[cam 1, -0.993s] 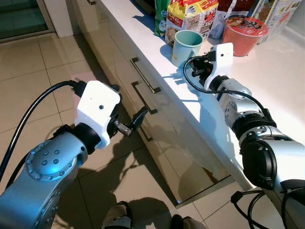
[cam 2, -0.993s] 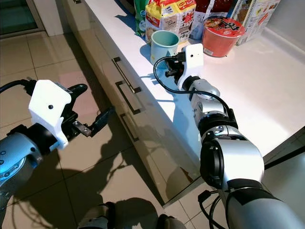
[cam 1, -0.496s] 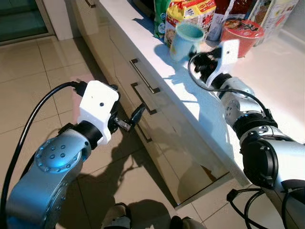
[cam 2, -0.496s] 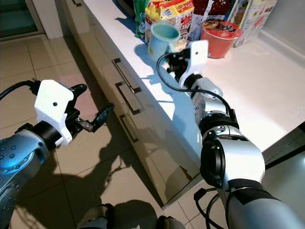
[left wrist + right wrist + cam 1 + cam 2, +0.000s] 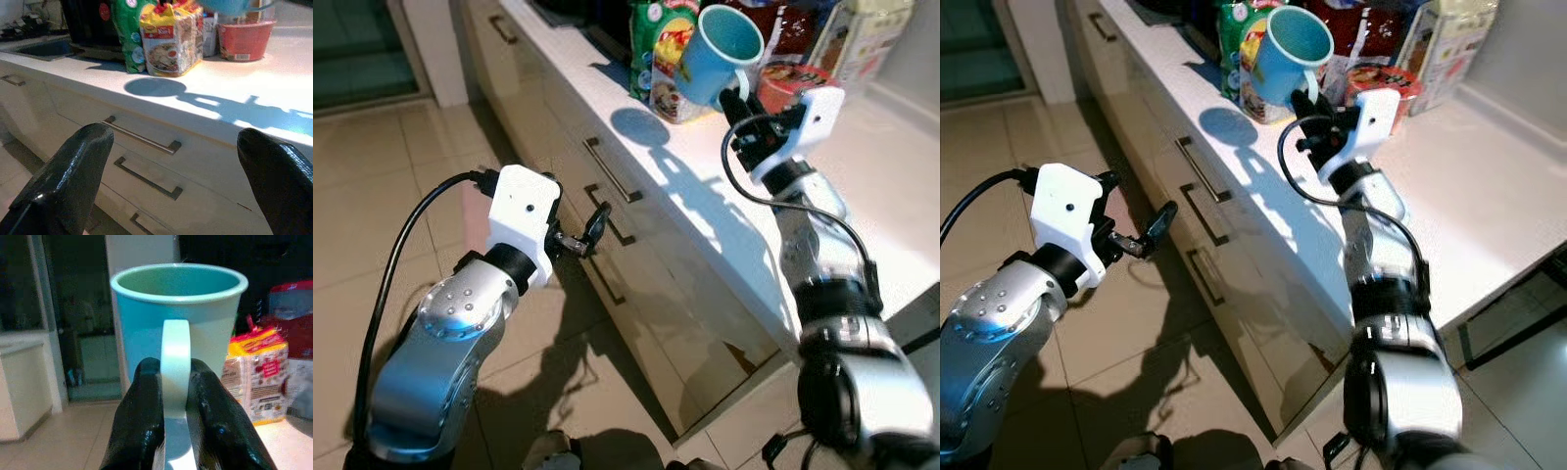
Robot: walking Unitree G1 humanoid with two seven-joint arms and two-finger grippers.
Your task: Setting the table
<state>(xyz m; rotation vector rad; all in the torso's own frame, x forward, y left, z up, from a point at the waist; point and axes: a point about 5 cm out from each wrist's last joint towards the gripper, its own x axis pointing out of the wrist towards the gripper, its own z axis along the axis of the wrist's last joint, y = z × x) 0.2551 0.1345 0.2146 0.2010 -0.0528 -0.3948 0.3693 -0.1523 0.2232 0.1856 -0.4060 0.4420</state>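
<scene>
- Kitchen setting: long white counter [image 5: 862, 186] over white drawer fronts with metal bar handles [image 5: 612, 168], beige tiled floor [image 5: 372, 186] in front.
- Pale blue mug [image 5: 720, 54] lifted clear of the counter, tilted with its open mouth turned up and toward the camera, above the counter's front part and in front of the food packages.
- Round shadow of the mug [image 5: 641, 125] cast on the counter just below and toward the robot's left.
- Right gripper [image 5: 174, 404] clamped on the mug's handle [image 5: 174, 367], one black finger pressed against each side of it; in the wrist view the mug stands upright between the fingers.
- Just behind the mug, a yellow noodle pack [image 5: 170, 39] and a green bag [image 5: 126, 34] standing side by side on the counter; a red bowl-shaped noodle cup [image 5: 246, 39] a little farther along, near a tall carton [image 5: 1440, 49].
- Left gripper [image 5: 587, 230] held low in front of the drawer fronts, off the counter, fingers [image 5: 73, 181] spread wide apart with nothing between them, pointed toward the bar handles.
- Black cable [image 5: 406, 245] looping from the left wrist's white camera housing [image 5: 522, 215].
</scene>
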